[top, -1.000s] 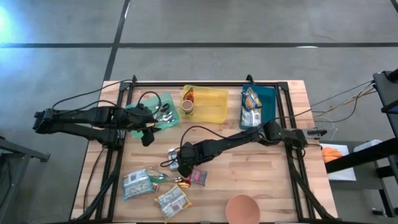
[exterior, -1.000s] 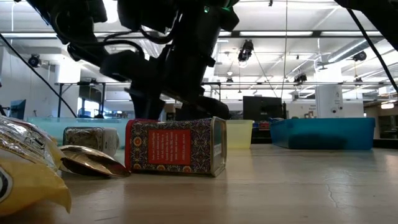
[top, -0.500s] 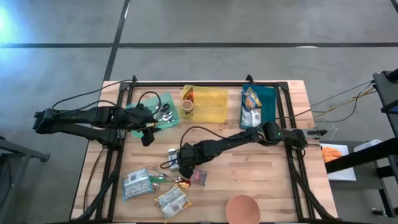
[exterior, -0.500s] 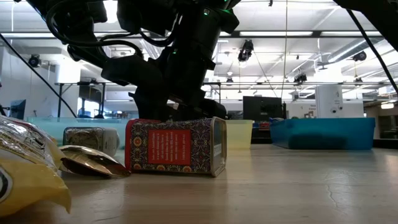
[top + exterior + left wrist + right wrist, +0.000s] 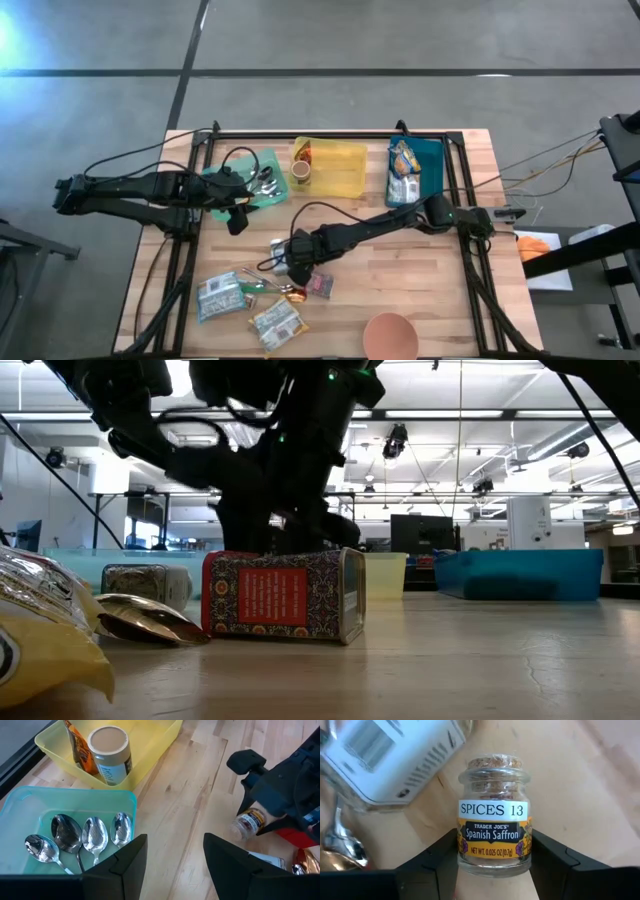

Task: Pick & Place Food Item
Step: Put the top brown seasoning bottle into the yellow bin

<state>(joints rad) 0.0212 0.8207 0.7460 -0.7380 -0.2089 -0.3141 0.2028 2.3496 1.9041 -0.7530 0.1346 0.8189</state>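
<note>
A small glass spice jar (image 5: 494, 827) with a cork top and a saffron label lies on its side on the wood table; it also shows in the left wrist view (image 5: 248, 822). My right gripper (image 5: 495, 862) sits low over it at the table's middle (image 5: 291, 262), shut on the jar. In the low view a red patterned tin (image 5: 283, 596) hides those fingers. My left gripper (image 5: 172, 865) hangs open above the teal spoon tray (image 5: 20, 810) at the far left, touching nothing. My right gripper pinches the jar's glass body near its base (image 5: 462, 855) between its two fingers, one on each side. The fingers slant steeply down from above and lie across the jar. The jar rests on the table, cork end pointing away from the wrist.
A red tin (image 5: 318, 285), a gold spoon (image 5: 290, 292) and snack packets (image 5: 222, 296) lie close to the jar. A yellow bin (image 5: 340, 170) and a teal bin (image 5: 430, 165) stand at the far edge. A pink bowl (image 5: 390, 335) sits near the front.
My right gripper has rolled its wrist a little while staying over the jar; the jar and the tin lie where they were.
</note>
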